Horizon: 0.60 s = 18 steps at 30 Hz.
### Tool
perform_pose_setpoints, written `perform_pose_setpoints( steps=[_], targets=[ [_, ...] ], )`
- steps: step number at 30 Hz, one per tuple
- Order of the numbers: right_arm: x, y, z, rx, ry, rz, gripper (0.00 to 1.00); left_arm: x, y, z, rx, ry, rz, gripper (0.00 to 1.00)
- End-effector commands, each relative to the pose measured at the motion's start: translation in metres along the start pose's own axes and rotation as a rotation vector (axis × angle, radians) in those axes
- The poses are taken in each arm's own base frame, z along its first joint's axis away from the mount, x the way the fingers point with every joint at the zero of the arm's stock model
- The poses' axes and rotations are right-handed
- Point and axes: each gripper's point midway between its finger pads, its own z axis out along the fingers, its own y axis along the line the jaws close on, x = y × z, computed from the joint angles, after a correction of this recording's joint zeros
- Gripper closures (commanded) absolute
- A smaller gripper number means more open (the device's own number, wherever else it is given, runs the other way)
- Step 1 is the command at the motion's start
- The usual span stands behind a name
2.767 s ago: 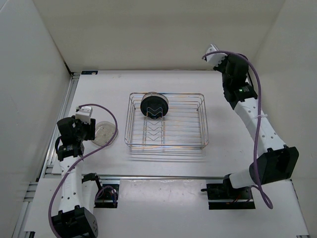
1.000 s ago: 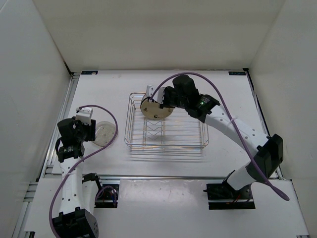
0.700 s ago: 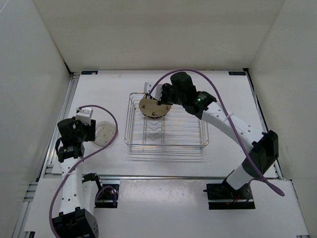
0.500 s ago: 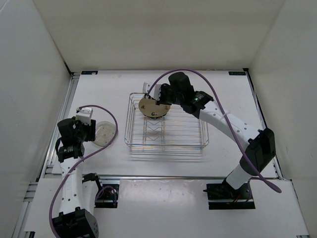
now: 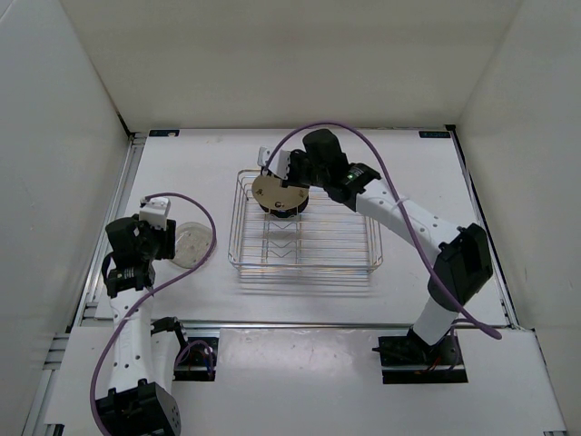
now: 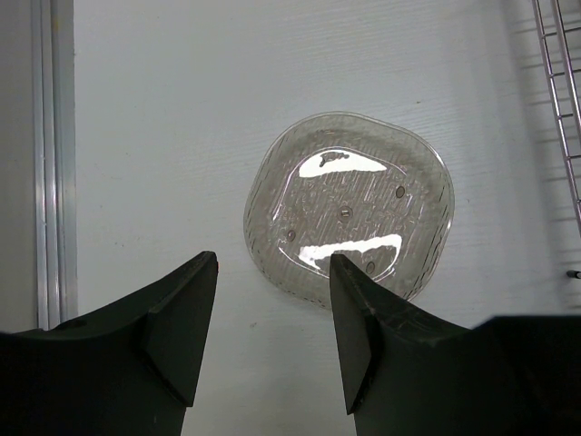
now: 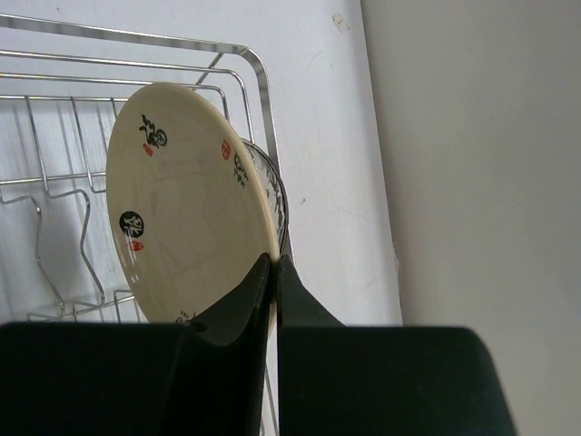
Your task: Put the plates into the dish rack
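My right gripper (image 5: 283, 174) is shut on the rim of the cream-yellow plate (image 5: 278, 190), holding it tilted on edge over the back left of the dish rack (image 5: 363, 227). In the right wrist view the jaws (image 7: 274, 265) pinch the cream plate (image 7: 182, 200), and the black plate's edge (image 7: 280, 207) shows just behind it. The black plate (image 5: 285, 210) stands in the rack's dividers. The clear glass plate (image 5: 192, 242) lies flat on the table left of the rack. My left gripper (image 6: 272, 272) is open and empty, just short of the glass plate (image 6: 349, 209). The white plate is out of view.
White walls close in the table at the back and on both sides. A metal rail (image 6: 50, 163) runs along the table's left edge. The rack's near left wires (image 6: 563, 91) lie just right of the glass plate.
My right arm swung from the back right corner to the rack and carried the cream plate left, up against the black plate. The left arm has not moved.
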Motion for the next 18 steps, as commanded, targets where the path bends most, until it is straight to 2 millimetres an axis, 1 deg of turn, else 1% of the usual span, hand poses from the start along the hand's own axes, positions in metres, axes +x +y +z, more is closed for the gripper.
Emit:
perform_pose_setpoints(
  steps=[1, 2, 3, 6, 7, 9, 11, 12, 14, 15, 17, 18],
  targets=[
    [-0.029, -0.043, -0.009, 0.114, -0.088, -0.020, 1.00, 0.006, -0.004, 0.001, 0.020, 0.002, -0.008, 0.37],
    [-0.025, -0.042, -0.006, 0.113, -0.075, -0.017, 1.00, 0.006, -0.004, 0.001, 0.020, 0.002, -0.008, 0.37],
    [-0.029, -0.046, -0.008, 0.122, -0.083, -0.019, 1.00, 0.006, -0.004, 0.001, 0.020, 0.002, -0.008, 0.37],
    [-0.030, -0.048, -0.008, 0.130, -0.088, -0.030, 1.00, 0.006, -0.004, 0.001, 0.020, 0.002, -0.008, 0.37],
    [-0.024, -0.049, -0.005, 0.129, -0.076, -0.025, 1.00, 0.006, -0.004, 0.001, 0.020, 0.002, -0.008, 0.37],
    [-0.022, -0.050, -0.006, 0.135, -0.069, -0.024, 1.00, 0.006, -0.004, 0.001, 0.020, 0.002, -0.008, 0.37],
    [-0.027, -0.055, -0.007, 0.149, -0.081, -0.028, 1.00, 0.006, -0.004, 0.001, 0.020, 0.002, -0.008, 0.37],
    [-0.024, -0.053, -0.003, 0.142, -0.075, -0.026, 1.00, 0.006, -0.004, 0.001, 0.020, 0.002, -0.008, 0.37],
    [-0.024, -0.053, -0.003, 0.142, -0.075, -0.026, 1.00, 0.004, -0.004, 0.000, 0.017, -0.006, -0.006, 0.37],
    [-0.024, -0.053, -0.003, 0.142, -0.075, -0.026, 1.00, 0.008, -0.005, 0.001, 0.020, 0.002, -0.008, 0.37],
    [-0.024, -0.053, -0.003, 0.142, -0.075, -0.026, 1.00, 0.008, -0.005, 0.001, 0.020, 0.002, -0.008, 0.37],
    [-0.021, -0.050, -0.002, 0.135, -0.069, -0.024, 1.00, 0.008, -0.005, 0.001, 0.020, 0.002, -0.008, 0.37]
  ],
)
